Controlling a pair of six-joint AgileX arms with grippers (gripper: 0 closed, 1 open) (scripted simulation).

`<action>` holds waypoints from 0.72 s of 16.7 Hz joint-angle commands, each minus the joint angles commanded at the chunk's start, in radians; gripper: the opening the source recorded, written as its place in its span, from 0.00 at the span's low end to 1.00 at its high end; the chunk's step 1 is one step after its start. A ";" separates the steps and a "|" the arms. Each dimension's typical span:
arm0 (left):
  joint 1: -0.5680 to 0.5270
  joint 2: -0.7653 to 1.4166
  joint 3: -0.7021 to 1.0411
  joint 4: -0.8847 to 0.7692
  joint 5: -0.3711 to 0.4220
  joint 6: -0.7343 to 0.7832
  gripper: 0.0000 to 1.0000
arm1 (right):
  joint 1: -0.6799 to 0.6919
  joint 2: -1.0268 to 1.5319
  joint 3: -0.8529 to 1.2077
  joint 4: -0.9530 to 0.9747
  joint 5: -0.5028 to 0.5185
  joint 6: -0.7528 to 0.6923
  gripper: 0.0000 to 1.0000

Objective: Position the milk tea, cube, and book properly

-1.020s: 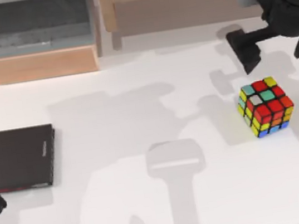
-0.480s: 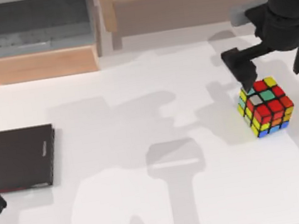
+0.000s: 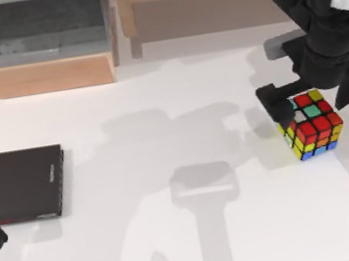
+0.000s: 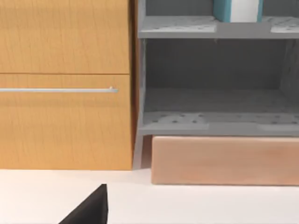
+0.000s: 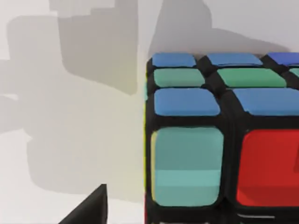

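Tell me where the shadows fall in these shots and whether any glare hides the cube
Top view: soft grey shadows of both arms spread across the white table, one darkening the surface left of the cube under the right claw; no glare on its stickers. Right wrist view: blocky shadows lie on the table beside the cube, whose faces look evenly lit. Left wrist view: the grey shelf recess is dim.

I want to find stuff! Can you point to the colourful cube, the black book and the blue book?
cube (image 3: pixel 312 124): top view, its red stickers on top.
black book (image 3: pixel 18 185): top view, middle of its cover.
blue book (image 4: pixel 221 10): left wrist view, its teal cover, on the upper shelf.
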 joint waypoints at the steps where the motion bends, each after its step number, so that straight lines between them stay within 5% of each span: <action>1: 0.000 0.000 0.000 0.000 0.000 0.000 1.00 | 0.000 0.003 -0.010 0.012 0.000 0.000 1.00; 5: 0.000 0.000 0.000 0.000 0.000 0.000 1.00 | 0.000 0.004 -0.011 0.014 0.000 0.000 1.00; 12: 0.000 0.000 0.000 0.000 0.000 0.000 1.00 | 0.000 0.004 -0.011 0.014 0.000 0.000 0.47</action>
